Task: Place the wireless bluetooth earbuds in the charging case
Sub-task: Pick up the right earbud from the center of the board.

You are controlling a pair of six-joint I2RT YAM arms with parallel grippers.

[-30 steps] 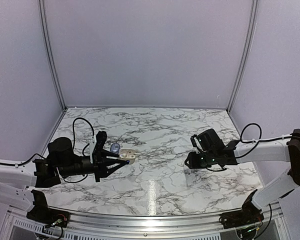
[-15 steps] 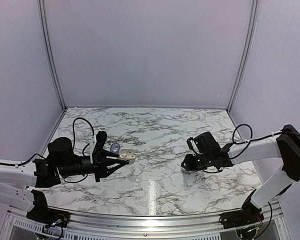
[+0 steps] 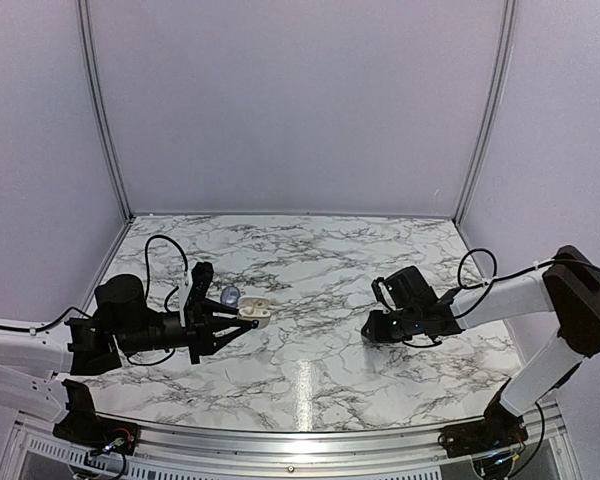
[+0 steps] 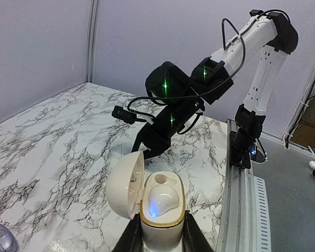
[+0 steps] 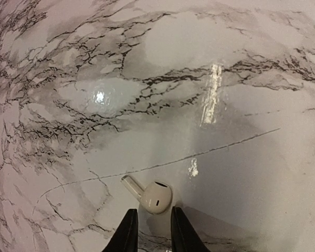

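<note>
Marbled white tabletop [image 3: 310,290], glossy with light glare, enclosed by plain lilac walls [image 3: 300,100].
Left gripper [image 4: 161,242] is clenched on the charging case [image 4: 163,223], which stands upright with its lid hinged open and a seated earbud [image 4: 161,199] glowing blue. Right gripper [image 5: 150,231] is low over the marble, fingers narrowly parted and gripping nothing. A loose earbud [image 5: 155,198] lies on the surface at their tips.

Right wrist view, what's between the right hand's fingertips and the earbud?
Nothing: the earbud lies just ahead of the right hand, with only bare marble table between, as the right wrist view shows.
</note>
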